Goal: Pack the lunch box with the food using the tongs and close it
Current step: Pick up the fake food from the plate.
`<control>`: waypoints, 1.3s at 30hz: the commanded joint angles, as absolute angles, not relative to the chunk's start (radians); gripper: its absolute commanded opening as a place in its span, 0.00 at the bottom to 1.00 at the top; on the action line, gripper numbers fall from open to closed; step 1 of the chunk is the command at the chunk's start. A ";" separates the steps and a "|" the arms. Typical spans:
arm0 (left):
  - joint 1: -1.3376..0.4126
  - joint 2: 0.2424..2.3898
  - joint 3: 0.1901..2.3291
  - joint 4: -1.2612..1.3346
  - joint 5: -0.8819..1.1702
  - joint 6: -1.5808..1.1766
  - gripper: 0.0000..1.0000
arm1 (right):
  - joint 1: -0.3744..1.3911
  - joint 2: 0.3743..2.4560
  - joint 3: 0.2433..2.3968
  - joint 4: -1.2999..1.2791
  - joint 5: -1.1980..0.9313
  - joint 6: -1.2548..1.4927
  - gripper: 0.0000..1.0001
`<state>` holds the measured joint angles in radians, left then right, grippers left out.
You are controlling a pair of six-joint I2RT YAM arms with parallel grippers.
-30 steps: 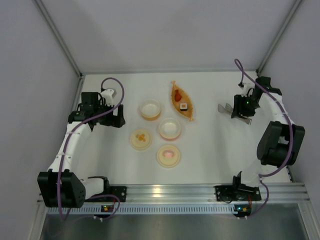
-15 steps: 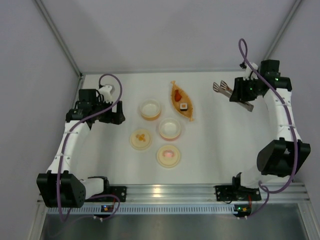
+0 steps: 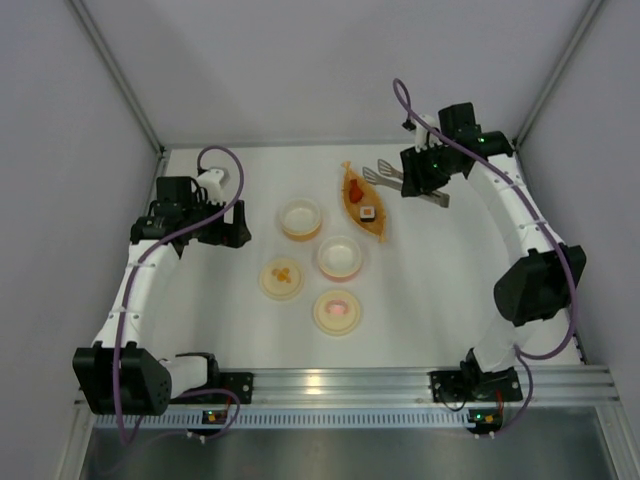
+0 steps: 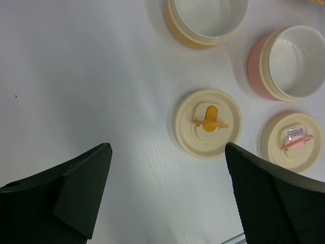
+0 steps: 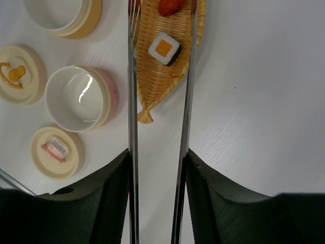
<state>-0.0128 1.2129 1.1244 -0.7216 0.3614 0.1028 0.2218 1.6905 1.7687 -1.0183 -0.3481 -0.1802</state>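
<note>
Tongs (image 5: pixel 132 101) sit clamped in the right gripper (image 5: pixel 158 155). Its fingers (image 5: pixel 109 193) press on the outsides of the two metal arms, partly closed, and the arms stand apart. In the right wrist view the arms run forward over the orange boat-shaped dish (image 5: pixel 152 96), one along each long rim. White sushi roll (image 5: pixel 164 48) lies in the dish between the two arms. Reddish-orange lump (image 5: pixel 171 6) lies in the dish just past the roll, near the tong tips. Cannot tell if the tips touch the dish.

Top view: right gripper (image 3: pixel 415 180) hangs just right of the dish (image 3: pixel 375 228), tongs (image 3: pixel 385 177) reaching its far end. Roll (image 3: pixel 367 212) and lump (image 3: pixel 355 188) are both in the dish.

Yellow tub (image 3: pixel 300 218) sits open just left of the dish. Pink tub (image 3: pixel 340 257) sits open just beside the dish's near tip. Orange-handled lid (image 3: pixel 281 278) and pink-handled lid (image 3: pixel 337 310) lie flat on the white table (image 3: pixel 450 290), nearer the arm bases than the dish.

Left gripper (image 3: pixel 232 228) is well left of the dish, jaws spread wide, holding nothing. Its wrist view shows it (image 4: pixel 166 152) above the table with the orange-handled lid (image 4: pixel 207 124) beyond the fingertips, ahead of the right one.
</note>
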 commanded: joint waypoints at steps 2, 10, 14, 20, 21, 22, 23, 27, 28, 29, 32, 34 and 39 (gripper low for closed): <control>-0.006 1.209 1.175 -0.732 0.364 0.097 0.98 | 0.282 1.758 1.878 -1.005 -0.310 -0.169 0.44; -0.006 1.227 1.181 -0.732 0.338 0.092 0.98 | 0.328 1.868 1.876 -0.936 -0.270 -0.109 0.42; -0.006 1.236 1.183 -0.729 0.321 0.097 0.98 | 0.345 1.887 1.858 -0.890 -0.242 -0.075 0.41; -0.006 1.252 1.187 -0.729 0.330 0.103 0.98 | 0.359 1.937 1.870 -0.850 -0.224 -0.046 0.41; -0.008 1.255 1.186 -0.724 0.330 0.100 0.98 | 0.359 1.954 1.874 -0.850 -0.222 -0.045 0.41; -0.008 1.255 1.186 -0.726 0.330 0.100 0.98 | 0.362 1.959 1.879 -0.851 -0.224 -0.041 0.41; -0.006 1.256 1.183 -0.723 0.327 0.098 0.98 | 0.362 1.965 1.888 -0.853 -0.222 -0.040 0.41; -0.008 1.262 1.180 -0.719 0.330 0.100 0.98 | 0.368 1.996 1.910 -0.861 -0.206 -0.032 0.41; -0.008 1.262 1.180 -0.719 0.330 0.101 0.98 | 0.371 1.997 1.914 -0.862 -0.199 -0.029 0.41; -0.006 1.266 1.181 -0.718 0.330 0.101 0.98 | 0.373 2.002 1.919 -0.864 -0.196 -0.029 0.41; -0.008 1.272 1.181 -0.712 0.328 0.103 0.98 | 0.376 2.016 1.925 -0.865 -0.199 -0.031 0.42; -0.008 1.276 1.181 -0.709 0.330 0.103 0.98 | 0.377 2.025 1.928 -0.865 -0.207 -0.031 0.42; -0.006 1.279 1.178 -0.709 0.322 0.109 0.98 | 0.380 2.054 1.945 -0.868 -0.207 -0.032 0.42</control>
<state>-0.0128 1.2804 1.1465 -0.7265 0.3233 0.1032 0.3569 2.0407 1.8935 -0.9066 -0.2062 -0.0467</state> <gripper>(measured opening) 0.982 0.423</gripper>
